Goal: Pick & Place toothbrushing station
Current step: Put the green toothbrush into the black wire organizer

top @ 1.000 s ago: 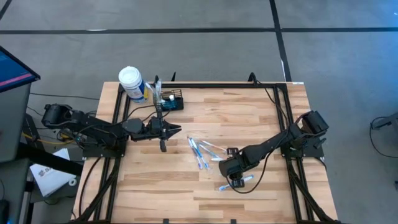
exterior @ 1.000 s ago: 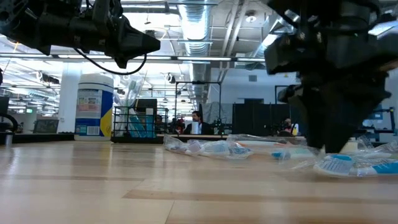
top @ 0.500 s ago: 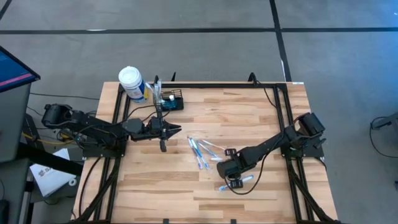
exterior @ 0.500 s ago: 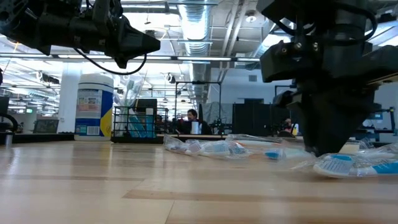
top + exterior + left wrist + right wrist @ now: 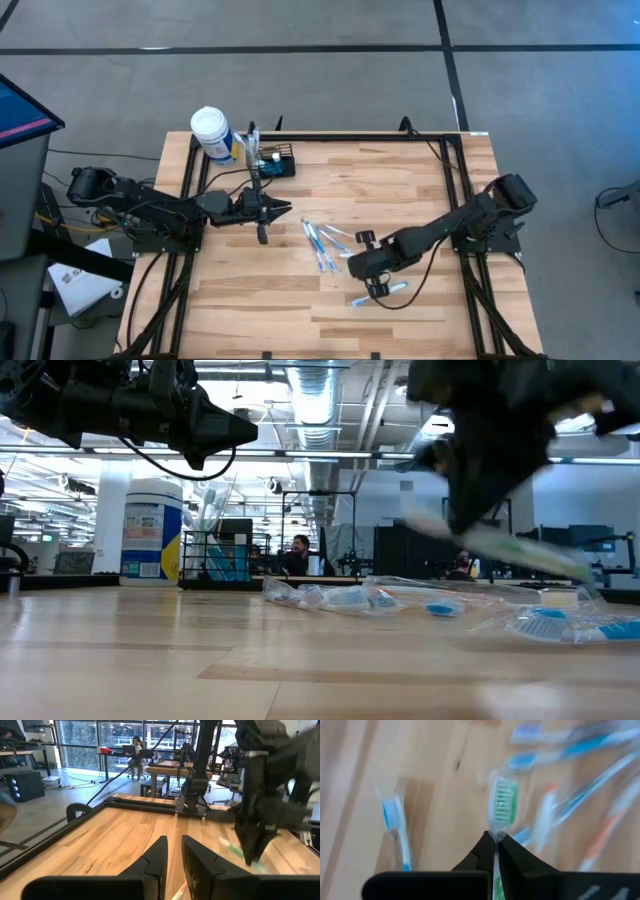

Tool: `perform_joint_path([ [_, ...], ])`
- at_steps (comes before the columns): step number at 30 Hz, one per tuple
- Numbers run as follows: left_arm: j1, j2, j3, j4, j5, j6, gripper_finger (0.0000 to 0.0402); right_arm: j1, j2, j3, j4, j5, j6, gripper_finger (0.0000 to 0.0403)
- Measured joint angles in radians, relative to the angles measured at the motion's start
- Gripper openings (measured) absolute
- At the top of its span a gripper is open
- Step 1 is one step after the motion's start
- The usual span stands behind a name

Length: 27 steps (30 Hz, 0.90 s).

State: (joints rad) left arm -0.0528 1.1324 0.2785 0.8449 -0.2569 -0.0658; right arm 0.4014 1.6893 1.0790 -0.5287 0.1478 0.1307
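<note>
The black wire-mesh caddy (image 5: 276, 163) stands on the table's far left part, with toothbrushes upright in it; it also shows in the low view (image 5: 214, 557). My right gripper (image 5: 369, 274) is above the table's middle right, shut on a green-bristled wrapped toothbrush (image 5: 503, 806), which shows as a blurred streak in the low view (image 5: 520, 550). My left gripper (image 5: 286, 208) hovers shut and empty, just on the near side of the caddy and above the table. My right gripper pinches the green toothbrush between its two fingers just behind the bristle head (image 5: 496, 834), and the handle runs back between the fingers. The fingers come from above, pointing down. The toothbrush is lifted clear of the table and tilted (image 5: 560, 565).
A white-capped, blue-labelled bottle (image 5: 212, 133) stands left of the caddy. Several wrapped toothbrushes (image 5: 325, 243) lie loose at the table's middle, and a blue one (image 5: 388, 291) lies near my right gripper. Black frame rails run along the table's edges (image 5: 190, 200).
My right gripper has risen from the table top and shifted a little toward the table's left, turning at the wrist. The green toothbrush has come up with it, lifted clear of the table. The blue toothbrush stays where it lay.
</note>
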Motion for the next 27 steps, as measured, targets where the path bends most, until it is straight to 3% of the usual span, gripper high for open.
perform_joint_path([
  [6, 0.0, 0.0, 0.0, 0.0, 0.0, 0.0, 0.0049, -0.043, -0.177, -0.029, 0.064, 0.164, -0.059, 0.0001],
  [11, 0.0, 0.0, 0.0, 0.001, 0.0, 0.0, 0.0049, -0.111, -0.33, -0.124, 0.28, 0.173, -0.151, 0.0001],
  [16, 0.0, 0.0, 0.0, 0.001, 0.0, 0.0, 0.0049, -0.196, -0.439, -0.265, 0.607, 0.162, -0.244, 0.0],
  [22, 0.0, 0.0, 0.0, 0.001, 0.0, 0.0, 0.0049, -0.34, -0.455, -0.382, 1.025, -0.045, -0.288, 0.0],
  [27, 0.0, 0.0, 0.0, 0.002, 0.0, 0.0, 0.0049, -0.464, -0.378, -0.399, 1.225, -0.171, -0.281, 0.0],
])
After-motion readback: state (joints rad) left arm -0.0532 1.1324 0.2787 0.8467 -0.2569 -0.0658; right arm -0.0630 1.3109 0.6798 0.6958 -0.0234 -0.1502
